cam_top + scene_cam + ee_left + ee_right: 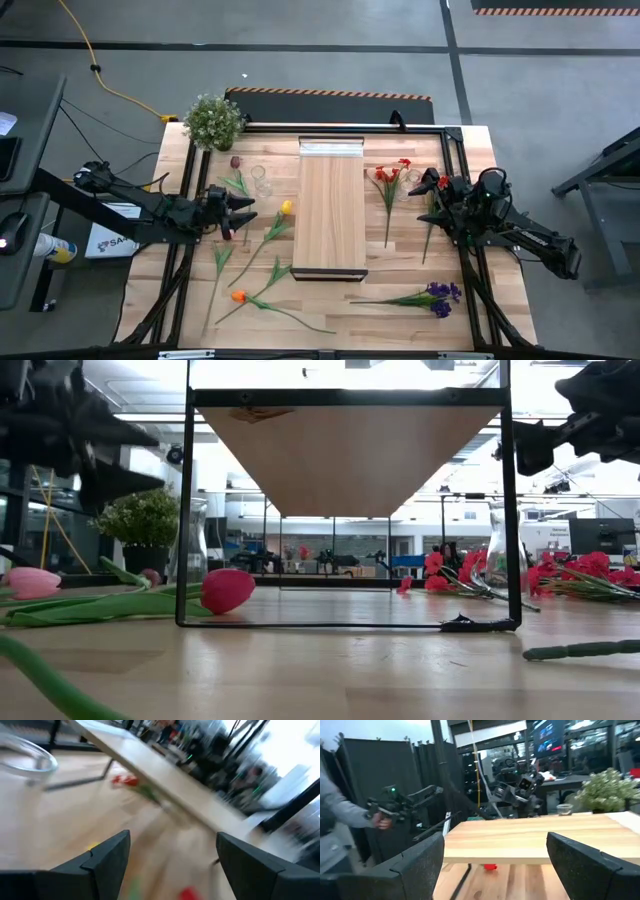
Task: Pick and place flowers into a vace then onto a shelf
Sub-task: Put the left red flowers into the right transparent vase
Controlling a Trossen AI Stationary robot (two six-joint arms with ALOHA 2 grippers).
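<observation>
The shelf [332, 205] is seen at frame centre, its long axis running top to bottom, pale strip at the top, dark edge at the bottom. Flowers [275, 228] are scattered on both sides, stems mostly slanted. The left gripper [248, 212] and right gripper [425, 187] are held spread, empty.

A raised shelf [345, 455] on a dark frame stands mid-table; a pink flower head [228, 590] lies by its left leg, red flowers [575, 572] near the table's right edge
</observation>
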